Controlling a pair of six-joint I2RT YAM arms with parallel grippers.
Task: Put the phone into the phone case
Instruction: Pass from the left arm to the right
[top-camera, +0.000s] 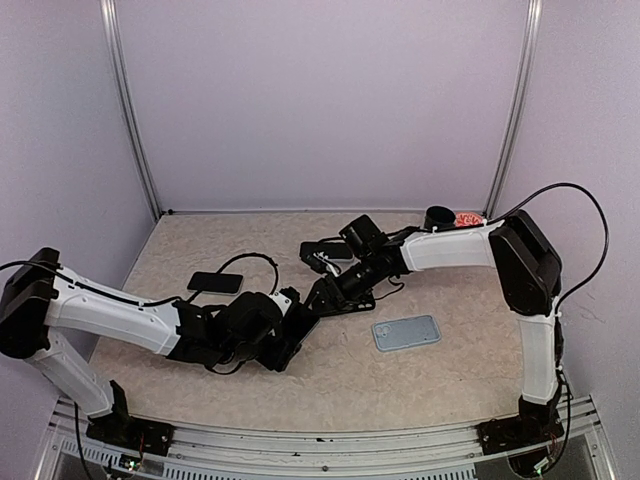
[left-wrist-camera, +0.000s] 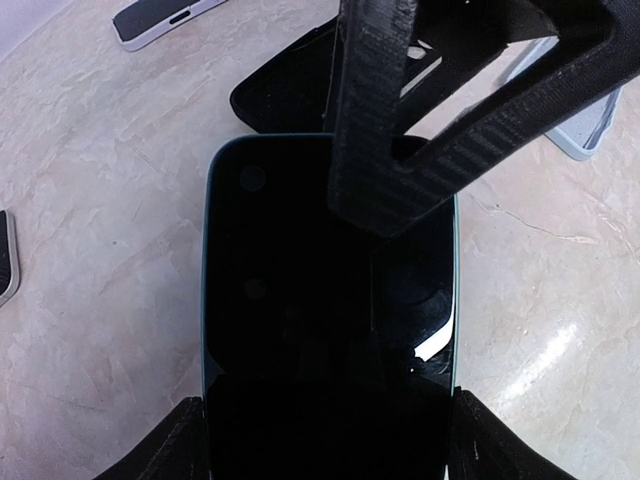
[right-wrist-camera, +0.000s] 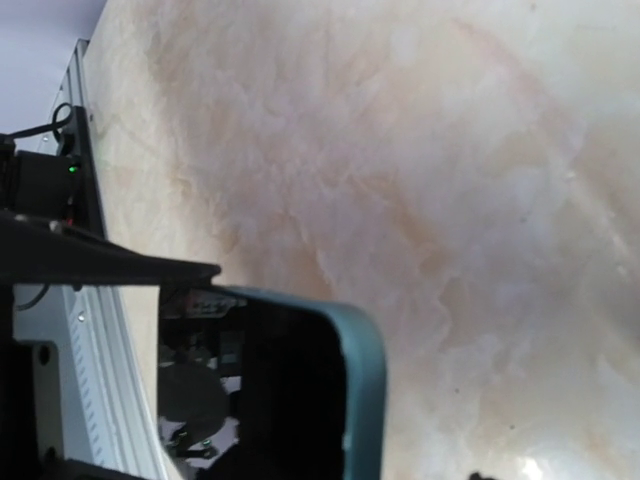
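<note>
The phone (left-wrist-camera: 320, 300), black screen up, has a teal frame that shows along its edges. My left gripper (left-wrist-camera: 330, 440) is shut on it, a finger pressed against each long side. In the top view this left gripper (top-camera: 298, 318) meets my right gripper (top-camera: 325, 293) at mid-table. One right finger (left-wrist-camera: 385, 190) lies over the screen's far end and a dark part shows beneath that end. In the right wrist view the right gripper (right-wrist-camera: 345, 375) stands open around the phone's corner (right-wrist-camera: 290, 400), and the teal edge does not reach the far finger.
A blue-grey case (top-camera: 406, 332) lies on the table to the right of the grippers. A black phone (top-camera: 215, 282) lies to the left. A black-and-white device (top-camera: 325, 255) is behind the grippers. A black cup (top-camera: 438, 215) and a red thing (top-camera: 467, 218) stand at the back right.
</note>
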